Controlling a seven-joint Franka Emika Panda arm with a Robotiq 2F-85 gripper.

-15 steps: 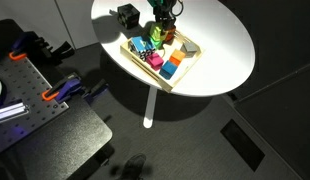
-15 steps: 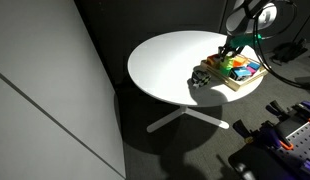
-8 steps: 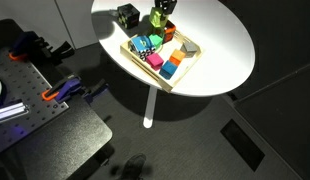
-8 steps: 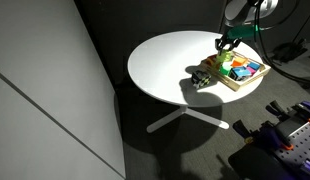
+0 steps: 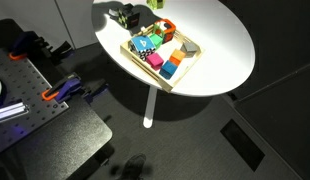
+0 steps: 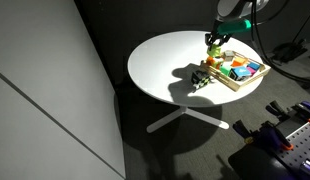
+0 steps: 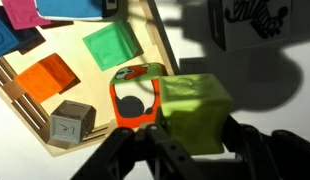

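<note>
My gripper [image 7: 195, 136] is shut on a yellow-green block [image 7: 193, 108] and holds it in the air just beyond the far edge of a wooden tray [image 7: 163, 52]. In an exterior view the gripper [image 6: 215, 40] hangs over the round white table [image 6: 160, 65] with the block [image 6: 214, 46] in it, beside the tray [image 6: 235, 87]. In an exterior view the gripper is cut off by the top edge [image 5: 158, 3]. An orange piece with printed pictures lies just under the block.
The tray [image 5: 185, 70] holds several coloured blocks: green [image 7: 115, 45], orange [image 7: 50, 75], grey [image 7: 70, 125], blue [image 7: 65, 8]. A black boxy object [image 5: 120, 14] stands on the table beside the tray, also seen in an exterior view [image 6: 200, 78]. Clamps and equipment lie on the dark workbench [image 5: 55, 95].
The gripper has risen from the tray with the yellow-green block and moved away toward the table's far side, near the black object.
</note>
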